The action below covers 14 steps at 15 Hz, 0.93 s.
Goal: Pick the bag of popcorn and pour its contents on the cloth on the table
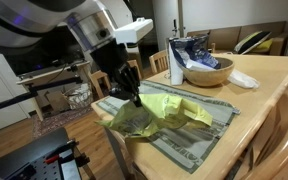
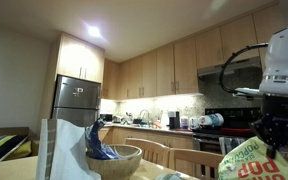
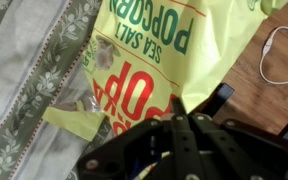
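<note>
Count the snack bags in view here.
2. The lime-green popcorn bag hangs over the cloth, one end in the gripper; the blue-and-white bag stands in the wooden bowl farther along the table. Others may be hidden behind the bowl.

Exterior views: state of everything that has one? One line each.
gripper: shut on one end of the bag of popcorn.
bag of popcorn: crumpled, held over the cloth; open or sealed, cannot tell.
cloth: spread flat on the table, no popcorn visible on it.
wooden bowl: upright, with the blue-and-white bag standing in it.
fridge: doors closed.
</note>
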Each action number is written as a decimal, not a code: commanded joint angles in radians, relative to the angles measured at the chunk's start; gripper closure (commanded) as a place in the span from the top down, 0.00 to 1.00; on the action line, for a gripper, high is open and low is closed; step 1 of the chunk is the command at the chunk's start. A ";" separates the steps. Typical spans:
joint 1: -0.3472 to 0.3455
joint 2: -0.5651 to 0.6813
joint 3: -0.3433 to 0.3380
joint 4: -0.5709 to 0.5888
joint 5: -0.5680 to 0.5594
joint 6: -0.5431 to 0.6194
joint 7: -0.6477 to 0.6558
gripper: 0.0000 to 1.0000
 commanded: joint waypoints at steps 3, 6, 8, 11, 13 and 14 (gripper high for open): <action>-0.045 0.314 0.083 -0.026 0.039 -0.300 -0.085 0.00; -0.024 0.394 0.063 -0.024 0.025 -0.366 -0.069 0.00; 0.018 0.395 0.036 0.002 -0.004 -0.347 -0.021 0.00; 0.052 0.381 -0.001 0.009 -0.033 -0.364 -0.014 0.01; 0.065 0.379 -0.021 0.010 -0.041 -0.363 -0.015 0.01; 0.068 0.379 -0.023 0.010 -0.041 -0.363 -0.015 0.01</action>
